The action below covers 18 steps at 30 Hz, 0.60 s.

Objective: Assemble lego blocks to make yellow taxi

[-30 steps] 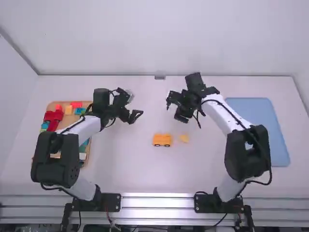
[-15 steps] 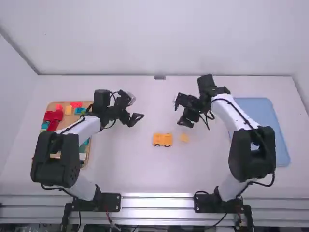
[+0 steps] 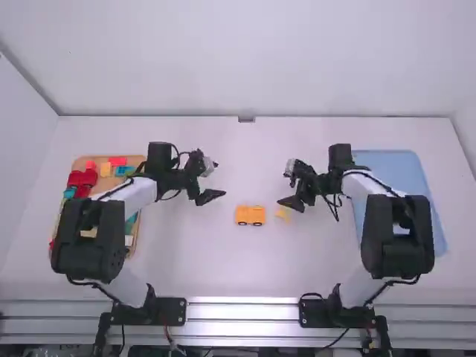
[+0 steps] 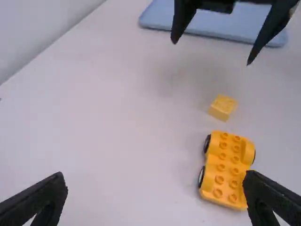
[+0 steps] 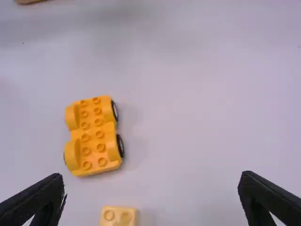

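Observation:
The orange-yellow wheeled car base [image 3: 250,215] rests on the table in the middle, studs up; it shows as a car base [image 4: 226,170] in the left wrist view and a car base [image 5: 94,136] in the right. Just right of it lies a small yellow block [image 3: 283,213], apart from it, also a yellow block [image 4: 222,107] and a yellow block [image 5: 118,216]. My right gripper [image 3: 291,204] hangs open above the small block; in its wrist view the right gripper [image 5: 153,188] holds nothing. My left gripper [image 3: 207,195], left of the car base, is open and empty, the left gripper [image 4: 155,188] in its own view.
At the far left, partly under the left arm, stands a wooden tray [image 3: 77,161] with red, teal and yellow blocks. A blue tray [image 3: 401,178] lies at the right, partly behind the right arm. A wall rises behind the table's back edge.
The right gripper has moved toward the camera and come nearer the small yellow block, its arm drawing back to the right. The left gripper has shifted slightly. The car base and small block stay put.

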### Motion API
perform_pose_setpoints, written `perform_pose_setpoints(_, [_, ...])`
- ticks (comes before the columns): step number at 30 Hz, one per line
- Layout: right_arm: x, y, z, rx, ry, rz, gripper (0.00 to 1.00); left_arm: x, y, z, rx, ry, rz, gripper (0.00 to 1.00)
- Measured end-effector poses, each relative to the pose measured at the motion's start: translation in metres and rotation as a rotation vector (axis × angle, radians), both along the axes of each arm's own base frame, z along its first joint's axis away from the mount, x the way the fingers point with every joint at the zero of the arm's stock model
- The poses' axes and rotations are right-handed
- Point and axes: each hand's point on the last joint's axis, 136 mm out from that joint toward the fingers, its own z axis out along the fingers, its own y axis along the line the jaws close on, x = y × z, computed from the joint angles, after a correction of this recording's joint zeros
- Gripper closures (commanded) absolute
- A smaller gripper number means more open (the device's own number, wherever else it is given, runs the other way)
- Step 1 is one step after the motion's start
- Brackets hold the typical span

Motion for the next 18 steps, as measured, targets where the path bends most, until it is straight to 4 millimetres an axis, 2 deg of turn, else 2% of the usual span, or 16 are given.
perform_pose_setpoints(5, [-0.010,-0.003,-0.020,0.014,-0.031,-0.015,0.02,-0.002,-0.004,-0.002,-0.018,-0.025,-0.040,0.01])
perform_pose_setpoints(11, [-0.019,-0.016,-0.043,0.026,-0.043,-0.102,0.02,-0.003,-0.006,0.001,-0.029,-0.047,-0.056,0.01])
perform_pose_setpoints(18, [-0.039,-0.016,-0.059,0.032,-0.058,-0.116,0.02,0.000,-0.007,0.006,-0.040,-0.082,-0.067,0.01])
